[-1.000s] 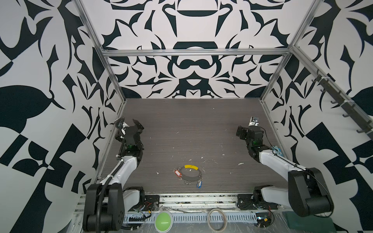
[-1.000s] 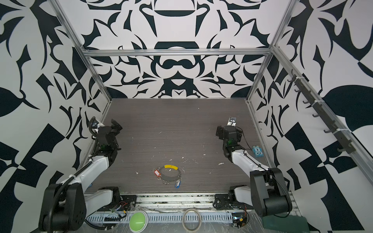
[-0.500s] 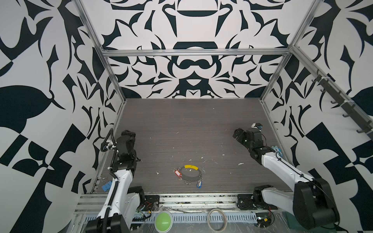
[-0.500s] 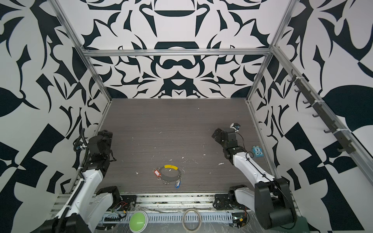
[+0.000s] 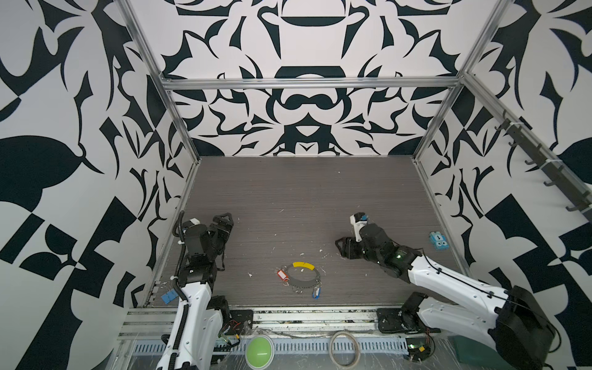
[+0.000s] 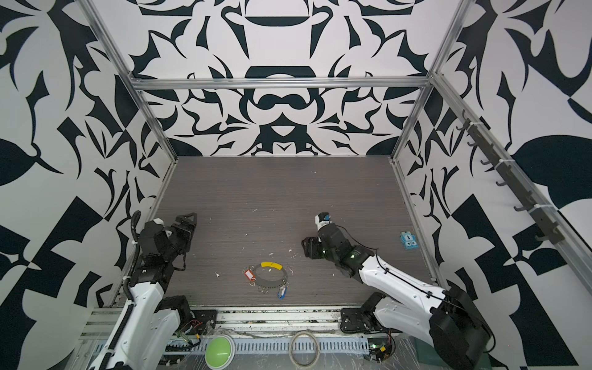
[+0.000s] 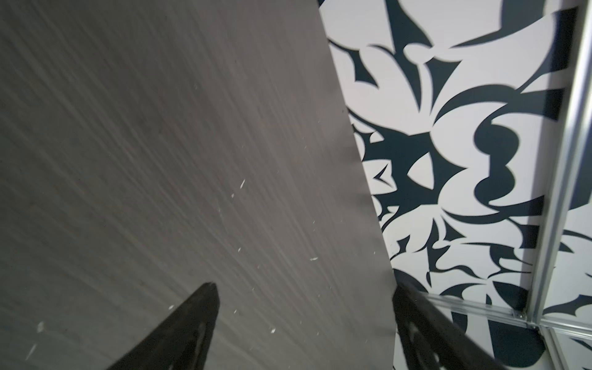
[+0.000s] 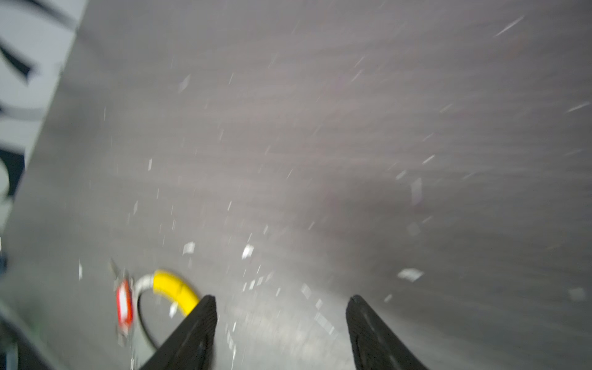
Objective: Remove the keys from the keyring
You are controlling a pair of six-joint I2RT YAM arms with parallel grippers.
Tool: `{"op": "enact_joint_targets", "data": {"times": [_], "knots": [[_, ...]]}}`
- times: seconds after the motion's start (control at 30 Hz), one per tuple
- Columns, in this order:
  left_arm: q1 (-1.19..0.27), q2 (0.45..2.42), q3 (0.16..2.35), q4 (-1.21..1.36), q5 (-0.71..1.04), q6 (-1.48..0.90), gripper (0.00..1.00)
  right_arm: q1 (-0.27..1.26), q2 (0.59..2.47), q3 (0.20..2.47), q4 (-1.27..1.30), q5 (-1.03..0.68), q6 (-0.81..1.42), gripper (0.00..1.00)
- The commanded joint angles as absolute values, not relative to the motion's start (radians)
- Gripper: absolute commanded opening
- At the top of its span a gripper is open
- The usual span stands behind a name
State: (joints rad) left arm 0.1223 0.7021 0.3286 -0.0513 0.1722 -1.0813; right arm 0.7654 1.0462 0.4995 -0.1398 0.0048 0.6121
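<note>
Where the table (image 5: 288,192) meets its front rail lie a beige hoop (image 5: 344,347) and a green button (image 5: 259,350). Just beyond, the keyring (image 5: 303,265) lies flat. The keys (image 5: 299,289) touch its loop, the red tag (image 5: 281,275) on the left and the blue tag (image 5: 316,292) on the near right. Farther back, the right gripper (image 5: 342,248) is near the ring, jaws apart and empty. The left gripper (image 5: 224,224) is by the left wall, gaping and empty.

A grey wood-grain tabletop (image 5: 304,198) is enclosed by black-and-white patterned walls (image 5: 304,112), framed with aluminium rails (image 5: 307,82).
</note>
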Motion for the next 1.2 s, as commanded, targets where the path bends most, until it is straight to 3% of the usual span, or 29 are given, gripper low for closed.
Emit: {"op": "enact_joint_targets", "data": {"times": [0.0,0.13,0.43,0.77,1.17], "knots": [[0.123,0.724,0.311,-0.101,0.26,-1.024,0.89,0.887,1.071,0.529,-0.209,0.038,0.603,0.68],[0.122,0.754,0.305,-0.086,0.248,-0.979,1.0,1.04,1.165,0.559,-0.196,0.115,0.629,0.66],[0.123,0.763,0.319,-0.06,0.228,-0.896,0.99,1.241,1.301,0.644,-0.166,0.316,0.655,0.64],[0.121,0.674,0.253,-0.01,0.227,-0.881,1.0,1.329,1.412,0.738,-0.24,0.401,0.621,0.55],[0.122,0.725,0.243,0.021,0.239,-0.877,1.0,1.378,1.527,0.796,-0.344,0.485,0.656,0.43]]}}
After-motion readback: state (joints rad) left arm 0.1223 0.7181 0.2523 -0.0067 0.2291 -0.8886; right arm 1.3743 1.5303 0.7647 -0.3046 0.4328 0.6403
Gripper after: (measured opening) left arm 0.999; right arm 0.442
